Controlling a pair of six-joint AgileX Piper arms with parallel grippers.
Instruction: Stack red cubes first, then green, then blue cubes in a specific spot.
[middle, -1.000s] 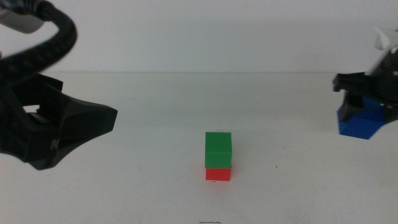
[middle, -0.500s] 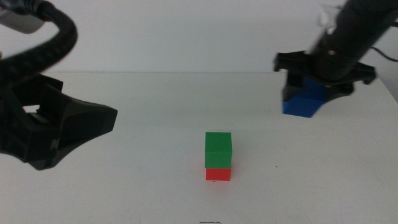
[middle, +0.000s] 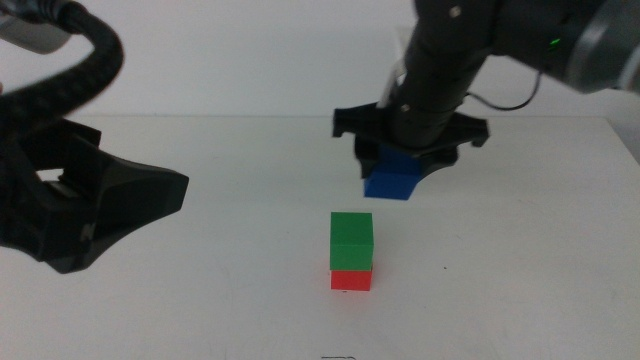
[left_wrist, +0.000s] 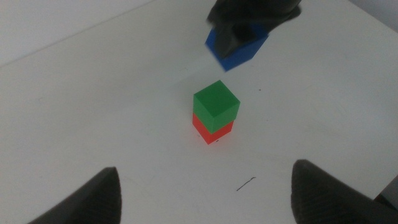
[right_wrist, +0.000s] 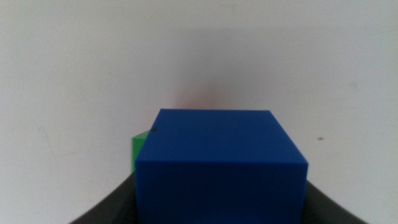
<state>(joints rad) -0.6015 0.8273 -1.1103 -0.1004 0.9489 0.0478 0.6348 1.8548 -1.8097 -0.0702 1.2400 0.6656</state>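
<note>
Item 1. Left gripper (middle: 175, 190): at the left side of the middle view, high over the desk (middle: 220, 300), well apart from the stack. Fingers spread wide with nothing between them; the left wrist view shows the two dark tips far apart.

Item 2. Red cube (middle: 351, 281): flat on the white desk, near the front centre. Only a thin strip of it shows beneath the cube above.

Item 3. Green cube (middle: 351, 241): sits squarely on the red cube, edges roughly aligned (a two-cube stack, upright). In the left wrist view the pair stands alone on the bare surface, a short dark mark nearby.

Item 4. Blue cube (middle: 395, 180): off the desk, up in the air, behind and slightly to the right of the stack and higher than the green top. Not touching the green cube.

Item 5. Right gripper (middle: 400, 165): comes in from the upper right, fingers closed on the blue cube from either side. In the right wrist view the blue cube (right_wrist: 221, 165) fills the foreground, with a sliver of green (right_wrist: 134, 155) beside it.
</note>
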